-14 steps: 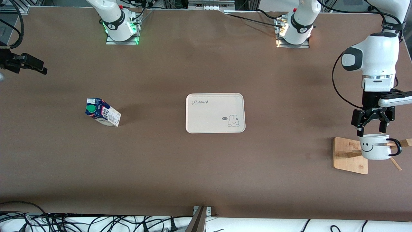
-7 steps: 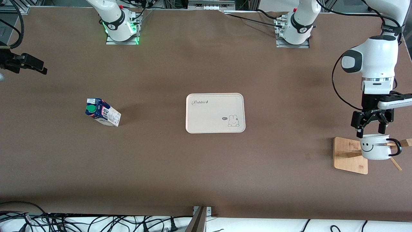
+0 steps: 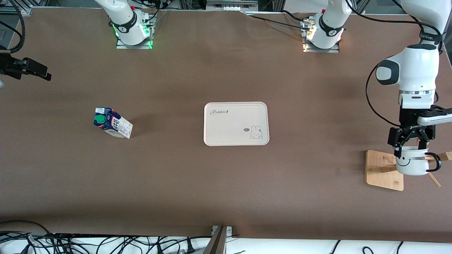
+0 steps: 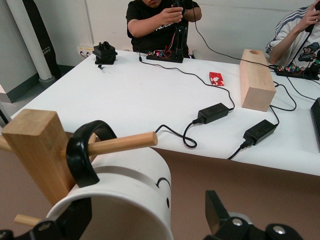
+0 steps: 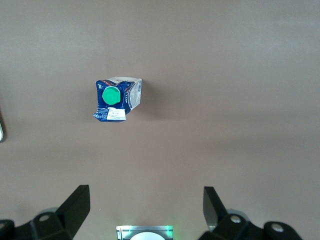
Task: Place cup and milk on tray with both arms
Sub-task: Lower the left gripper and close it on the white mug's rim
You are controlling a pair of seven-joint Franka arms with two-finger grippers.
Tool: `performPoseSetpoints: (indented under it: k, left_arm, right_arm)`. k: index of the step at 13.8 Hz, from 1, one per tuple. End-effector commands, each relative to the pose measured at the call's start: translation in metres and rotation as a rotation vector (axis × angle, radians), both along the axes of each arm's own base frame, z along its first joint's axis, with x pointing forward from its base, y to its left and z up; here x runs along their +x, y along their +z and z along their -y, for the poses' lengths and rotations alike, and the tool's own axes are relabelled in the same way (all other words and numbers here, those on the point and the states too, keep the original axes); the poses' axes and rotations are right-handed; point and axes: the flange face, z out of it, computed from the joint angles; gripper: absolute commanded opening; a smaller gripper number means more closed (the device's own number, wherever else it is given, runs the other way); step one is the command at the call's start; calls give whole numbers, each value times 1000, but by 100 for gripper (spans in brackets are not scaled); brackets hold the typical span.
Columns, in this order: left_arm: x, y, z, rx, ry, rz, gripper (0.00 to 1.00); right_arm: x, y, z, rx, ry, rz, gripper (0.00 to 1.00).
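The cup [image 3: 409, 165], a white mug with a smiley face, hangs by its black handle [image 4: 82, 157] on a peg of a wooden stand at the left arm's end of the table. My left gripper [image 3: 410, 145] is open and sits over the cup's rim [image 4: 125, 195], one finger on each side; the finger [image 4: 216, 212] on the smiley side stands apart from the wall. The milk [image 3: 112, 123] stands toward the right arm's end, seen from above in the right wrist view [image 5: 117, 99]. The cream tray [image 3: 229, 128] lies mid-table. My right gripper [image 5: 145, 210] waits open, high over the table's edge [image 3: 35, 72].
The wooden stand's base [image 3: 383, 169] lies under the cup, its post [image 4: 40, 150] and peg [image 4: 122, 143] close by my left fingers. Cables run along the table edge nearest the front camera. A white bench with power bricks and a wooden block [image 4: 256, 80] shows past the table.
My left gripper has come down from just above the cup so that its fingers now straddle the rim. The right arm, milk and tray have not moved.
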Motion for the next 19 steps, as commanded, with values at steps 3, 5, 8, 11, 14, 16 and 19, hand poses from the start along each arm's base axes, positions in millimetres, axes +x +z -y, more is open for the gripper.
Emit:
performPoseSetpoints:
  k: [3, 5, 8, 11, 14, 16, 19]
  left_arm:
    - [13, -6, -3, 20, -14, 5, 100]
    - [13, -4, -3, 23, -17, 8, 100]
    - [13, 1, -3, 25, -17, 18, 41]
    - [12, 2, -4, 28, -16, 17, 0]
    - [12, 2, -2, 28, -19, 18, 0]
    - [12, 1, -3, 28, -18, 16, 0]
    - [11, -1, -2, 29, -23, 10, 0]
  right_arm:
    - [-2, 8, 0, 18, -12, -5, 100]
    - [-2, 7, -3, 17, -7, -8, 100]
    - [-2, 7, -4, 18, -4, -8, 100]
    - [-2, 7, -4, 18, -4, -8, 100]
    - [-2, 8, -4, 17, -4, -6, 100]
    - [-2, 8, -4, 17, -6, -6, 100]
    - [-2, 8, -4, 17, -4, -6, 100]
